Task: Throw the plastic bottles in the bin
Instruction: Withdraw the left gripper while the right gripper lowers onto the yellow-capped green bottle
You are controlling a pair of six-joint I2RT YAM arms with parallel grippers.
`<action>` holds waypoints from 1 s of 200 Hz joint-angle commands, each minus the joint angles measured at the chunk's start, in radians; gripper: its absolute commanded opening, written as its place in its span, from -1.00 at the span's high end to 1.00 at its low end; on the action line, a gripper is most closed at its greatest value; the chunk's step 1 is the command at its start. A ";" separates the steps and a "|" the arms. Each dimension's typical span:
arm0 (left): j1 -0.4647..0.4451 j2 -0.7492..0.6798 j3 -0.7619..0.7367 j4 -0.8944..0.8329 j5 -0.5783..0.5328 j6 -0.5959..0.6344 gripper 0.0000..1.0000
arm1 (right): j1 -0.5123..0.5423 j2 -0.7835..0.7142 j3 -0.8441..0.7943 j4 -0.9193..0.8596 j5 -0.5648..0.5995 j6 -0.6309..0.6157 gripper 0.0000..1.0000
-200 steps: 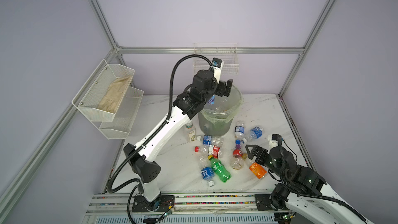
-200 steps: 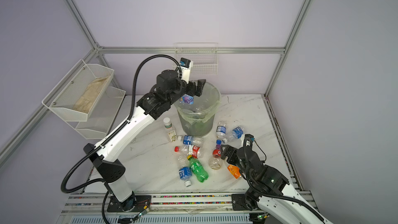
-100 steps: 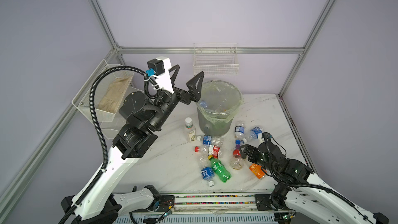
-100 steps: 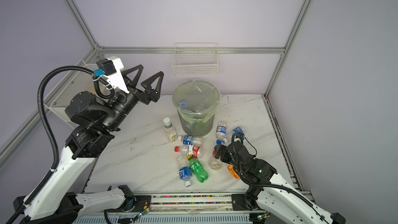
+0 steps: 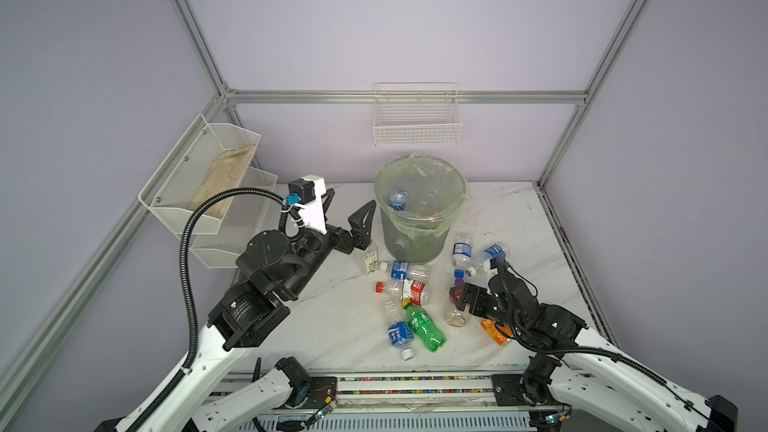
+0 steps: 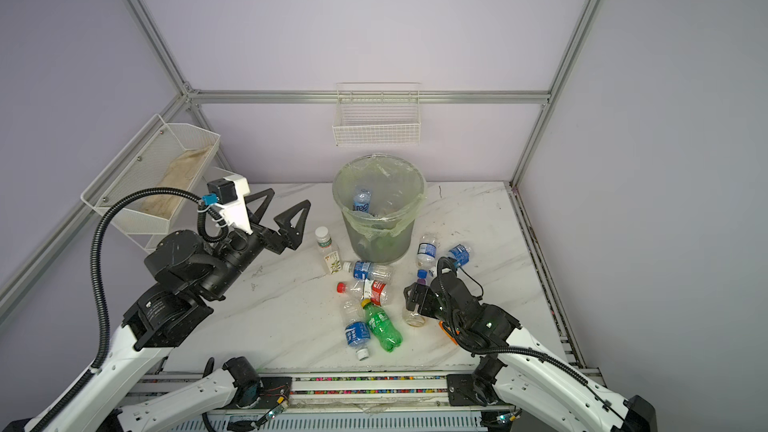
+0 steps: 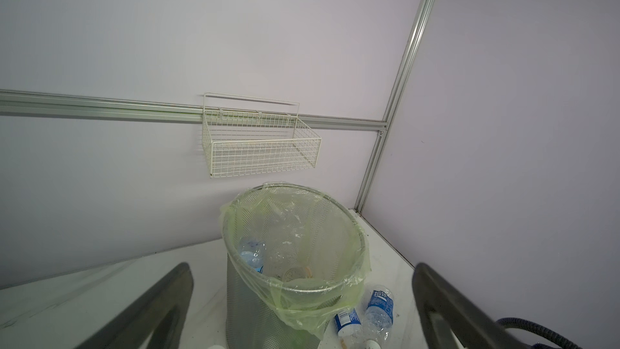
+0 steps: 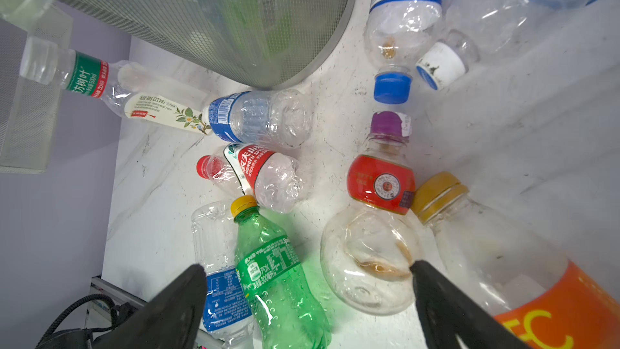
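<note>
Beside the bin (image 5: 415, 238), the left gripper (image 6: 289, 197) hangs wide open and empty. The right gripper (image 8: 307, 265), likewise, hovers over plastic bottles (image 5: 424, 324) strewn before the bin, probably lining up a pick.

Each arm has white shell links low in both top views, with black joints and wrist housings above them. On the left arm (image 5: 249, 313), a ribbed black hose (image 5: 185, 284) loops to a white camera block (image 5: 312, 201) that carries a black cube and a blue plug (image 5: 293, 200), fastened with white zip ties. One black joint bears small white print. The left pincer (image 5: 347, 211) has black, triangular, open-frame fingers. The right arm (image 5: 552, 324) carries thin black cables (image 5: 503, 274) and a small green light (image 6: 490, 324). The right pincer (image 5: 457, 301) is black too.
</note>
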 commanded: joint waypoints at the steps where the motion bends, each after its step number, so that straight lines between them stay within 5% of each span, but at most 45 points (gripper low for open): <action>1: -0.005 -0.049 -0.082 -0.015 -0.036 -0.043 -1.00 | 0.000 0.002 -0.019 0.066 -0.036 -0.012 -0.95; 105: -0.004 -0.242 -0.340 -0.180 -0.060 -0.214 -1.00 | 0.084 0.086 -0.049 0.158 -0.057 -0.005 -0.80; 200: -0.005 -0.392 -0.491 -0.310 -0.040 -0.393 -1.00 | 0.382 0.461 0.096 0.203 0.112 0.035 -0.78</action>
